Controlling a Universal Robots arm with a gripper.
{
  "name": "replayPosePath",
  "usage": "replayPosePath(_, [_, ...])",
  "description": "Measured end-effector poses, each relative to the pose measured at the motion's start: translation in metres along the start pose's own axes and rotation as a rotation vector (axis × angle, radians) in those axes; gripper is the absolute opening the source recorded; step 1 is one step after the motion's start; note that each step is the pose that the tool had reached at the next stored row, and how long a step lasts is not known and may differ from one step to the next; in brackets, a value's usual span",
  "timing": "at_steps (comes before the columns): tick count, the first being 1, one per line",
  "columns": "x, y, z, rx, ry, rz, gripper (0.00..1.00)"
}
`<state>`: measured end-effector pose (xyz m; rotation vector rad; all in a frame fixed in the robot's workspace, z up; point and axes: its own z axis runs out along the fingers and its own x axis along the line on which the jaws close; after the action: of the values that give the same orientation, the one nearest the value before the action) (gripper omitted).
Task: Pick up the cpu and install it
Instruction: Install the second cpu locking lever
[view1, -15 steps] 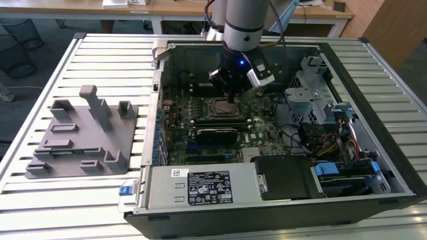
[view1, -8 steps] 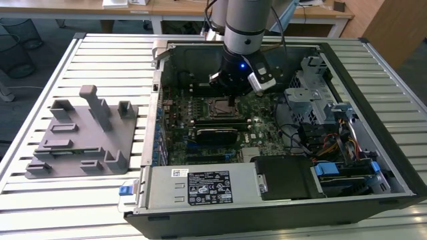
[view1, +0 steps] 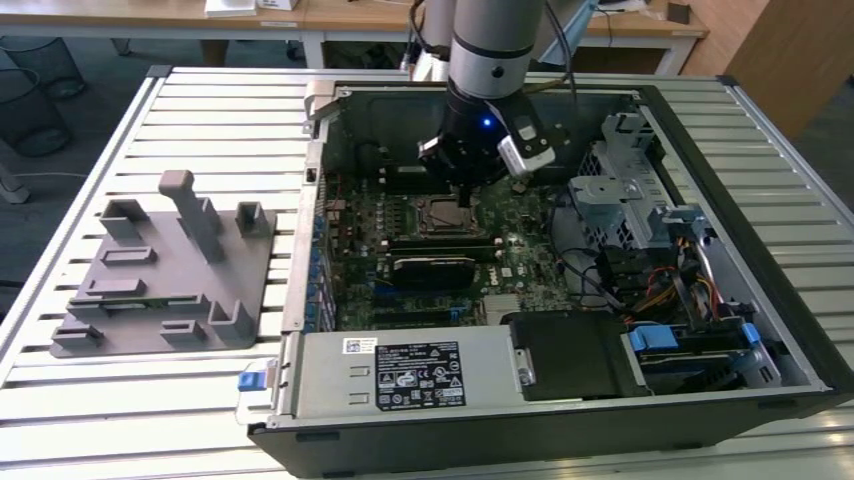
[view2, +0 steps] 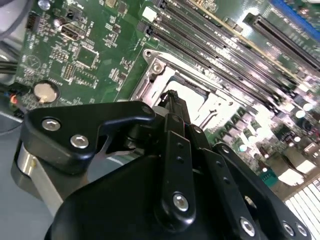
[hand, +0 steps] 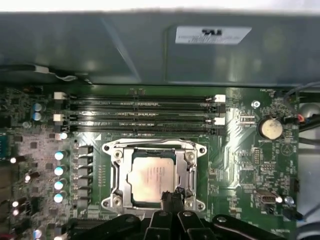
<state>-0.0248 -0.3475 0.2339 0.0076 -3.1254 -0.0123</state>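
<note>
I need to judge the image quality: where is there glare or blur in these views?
Second wrist view: strong glare whitens the motherboard toward one corner; the near tool looks soft. First wrist view: even light, cpu sharp in its socket, faint reflections on the case wall. Exterior view: daylight, no harsh glare.

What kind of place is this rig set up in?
Most likely a lab or workshop bench for PC assembly. An open computer case lies on a slatted metal table, a grey parts tray sits beside it, and wooden desks stand behind. The gripper sits by the cpu in its socket.
</note>
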Motion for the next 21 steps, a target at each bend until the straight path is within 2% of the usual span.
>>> replayPosePath(2, [0.0001, 0.0, -0.005, 0.0001, 0.0, 0.0, 0.11])
replayPosePath(4, [0.0002, -0.0003, -0.0063, 0.0, -0.0001, 0.0, 0.11])
replayPosePath(14, [0.0002, -0.0059, -0.0062, 0.0029, 0.0, 0.0, 0.11])
replayPosePath(21, [0.0003, -0.0135, -0.0056, 0.0037, -0.0001, 0.0, 0.11])
